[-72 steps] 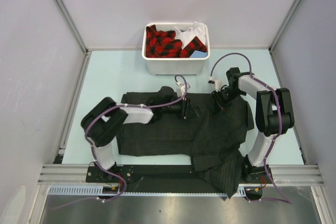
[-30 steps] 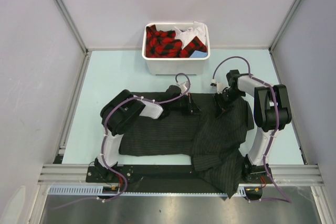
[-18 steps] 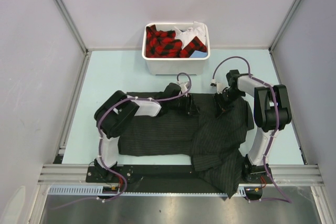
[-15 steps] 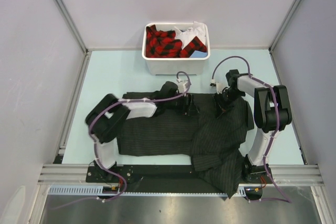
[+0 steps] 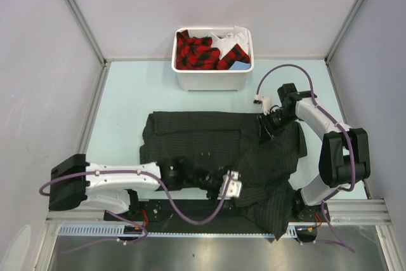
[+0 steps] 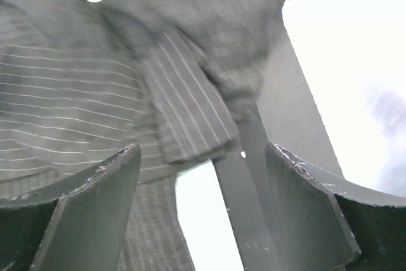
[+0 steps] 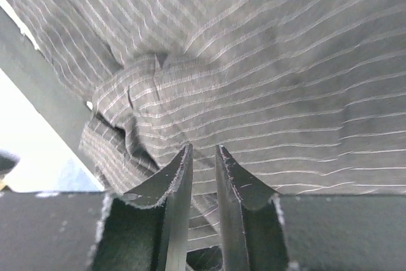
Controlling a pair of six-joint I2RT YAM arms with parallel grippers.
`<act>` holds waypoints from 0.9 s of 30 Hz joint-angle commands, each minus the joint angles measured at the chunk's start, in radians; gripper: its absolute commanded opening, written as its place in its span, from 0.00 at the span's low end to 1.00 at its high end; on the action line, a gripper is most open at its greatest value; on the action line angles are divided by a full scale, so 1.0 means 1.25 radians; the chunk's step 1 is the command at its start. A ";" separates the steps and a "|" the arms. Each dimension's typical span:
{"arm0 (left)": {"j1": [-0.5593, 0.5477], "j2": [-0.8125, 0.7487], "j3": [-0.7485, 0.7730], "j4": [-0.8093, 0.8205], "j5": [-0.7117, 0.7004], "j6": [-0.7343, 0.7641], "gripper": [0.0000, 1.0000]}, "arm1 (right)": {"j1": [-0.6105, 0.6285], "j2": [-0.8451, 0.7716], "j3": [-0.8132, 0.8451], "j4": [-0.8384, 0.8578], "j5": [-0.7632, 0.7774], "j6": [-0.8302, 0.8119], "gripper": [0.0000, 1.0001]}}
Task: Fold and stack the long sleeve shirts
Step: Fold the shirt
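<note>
Top view: black pinstriped long sleeve shirt (image 5: 196, 147) spread on pale-blue table (image 5: 127, 99), right side bunched. Left gripper (image 5: 238, 187) at near hem, right gripper (image 5: 268, 128) at far-right corner.
Left wrist: jaws wide, empty.
Right wrist: jaws narrow, empty above cloth.
Prob. still flattening; next, left must grab hem.

Soft overhead light is filling the top view evenly. The left wrist view is blowing out white behind the shirt (image 6: 95, 112), which is blurring, perhaps from motion; the right wrist view is looking sharp.
</note>
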 commanded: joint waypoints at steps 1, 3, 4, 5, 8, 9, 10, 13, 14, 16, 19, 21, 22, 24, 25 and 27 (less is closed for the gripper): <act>-0.085 0.041 -0.074 0.134 -0.191 0.143 0.85 | 0.001 -0.014 -0.053 -0.013 -0.032 0.002 0.26; -0.111 0.065 -0.103 0.213 -0.221 0.177 0.84 | 0.001 -0.012 -0.050 -0.005 -0.031 0.011 0.26; -0.127 0.086 -0.120 0.235 -0.227 0.187 0.85 | -0.001 -0.012 -0.052 0.005 -0.033 0.015 0.26; -0.133 0.097 -0.126 0.254 -0.224 0.210 0.85 | 0.001 -0.009 -0.052 0.008 -0.030 0.017 0.26; -0.151 0.146 -0.142 0.316 -0.239 0.235 0.85 | 0.002 0.004 -0.046 0.011 -0.016 0.025 0.26; -0.153 0.152 -0.146 0.347 -0.240 0.236 0.85 | 0.002 0.008 -0.045 0.010 -0.015 0.026 0.27; -0.159 0.157 -0.153 0.362 -0.243 0.240 0.85 | 0.002 0.011 -0.043 0.010 -0.016 0.026 0.27; -0.168 0.177 -0.156 0.403 -0.240 0.249 0.85 | 0.002 0.019 -0.039 0.015 -0.019 0.031 0.28; -0.168 0.191 -0.155 0.411 -0.239 0.252 0.85 | 0.002 0.022 -0.032 0.014 -0.021 0.033 0.28; -0.174 0.221 -0.138 0.413 -0.256 0.257 0.84 | 0.003 0.030 -0.026 0.010 -0.022 0.035 0.28; -0.179 0.253 -0.131 0.449 -0.250 0.265 0.81 | 0.002 0.032 -0.016 0.007 -0.016 0.035 0.28; -0.185 0.270 -0.124 0.461 -0.249 0.265 0.79 | 0.001 0.031 -0.014 0.004 -0.013 0.035 0.28; -0.185 0.275 -0.122 0.466 -0.249 0.263 0.78 | 0.001 0.030 -0.013 0.004 -0.011 0.035 0.28; -0.185 0.294 -0.118 0.480 -0.262 0.266 0.77 | 0.001 0.030 -0.012 0.002 -0.011 0.035 0.29; -0.185 0.302 -0.117 0.486 -0.272 0.268 0.77 | 0.001 0.030 -0.013 0.000 -0.008 0.033 0.28; -0.185 0.312 -0.113 0.511 -0.295 0.266 0.72 | -0.001 0.030 -0.018 0.003 -0.009 0.035 0.29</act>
